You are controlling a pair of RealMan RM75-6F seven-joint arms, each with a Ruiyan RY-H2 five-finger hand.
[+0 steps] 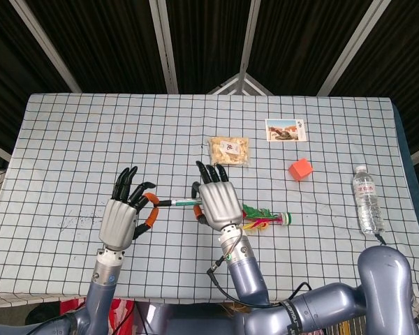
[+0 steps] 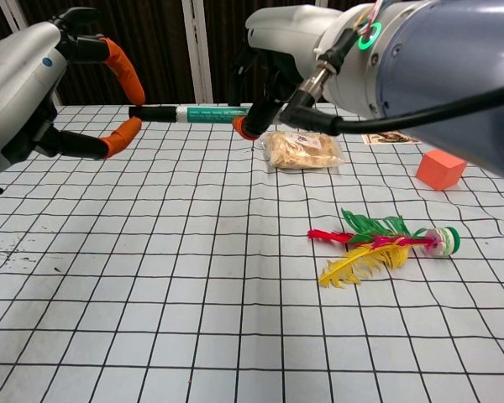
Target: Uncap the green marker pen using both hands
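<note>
The green marker pen hangs level above the checked table. Its black cap points toward my left side. My right hand grips the green barrel end. My left hand is beside the cap with its orange-tipped fingers at the cap's end. One finger arches over the cap's tip and another lies below it; the two pinch the cap's end between them.
A bag of snacks lies behind the pen. A feathered shuttlecock lies right of my right hand. Further right are an orange cube, a picture card and a water bottle.
</note>
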